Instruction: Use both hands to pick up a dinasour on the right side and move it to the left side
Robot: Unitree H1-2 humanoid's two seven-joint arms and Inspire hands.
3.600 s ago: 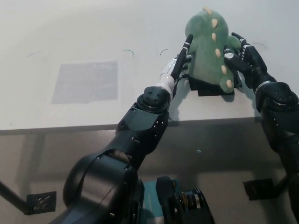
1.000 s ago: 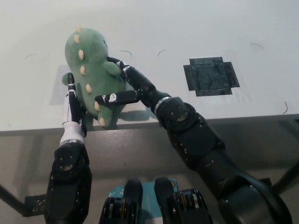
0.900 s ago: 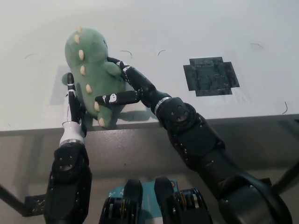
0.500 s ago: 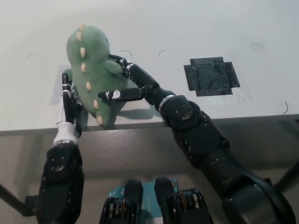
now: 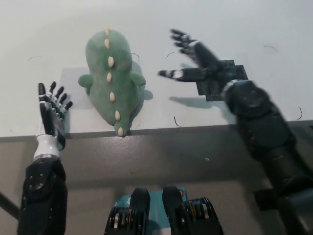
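Observation:
A green plush dinosaur (image 5: 113,80) with cream spikes down its back lies on the left part of the white table (image 5: 161,19), tail tip at the front edge. It covers most of a grey patch (image 5: 74,73). My left hand (image 5: 52,112) is open, fingers spread, apart from the toy on its left near the table edge. My black right hand (image 5: 193,58) is open and raised to the right of the dinosaur, not touching it.
A dark square marking (image 5: 226,83) lies on the table at the right, partly under my right arm. The table's front edge (image 5: 161,129) runs across the middle of the picture, with floor below it.
Both hands have let go of the dinosaur and drawn away, left hand to the left, right hand up and to the right. The toy now rests on the table.

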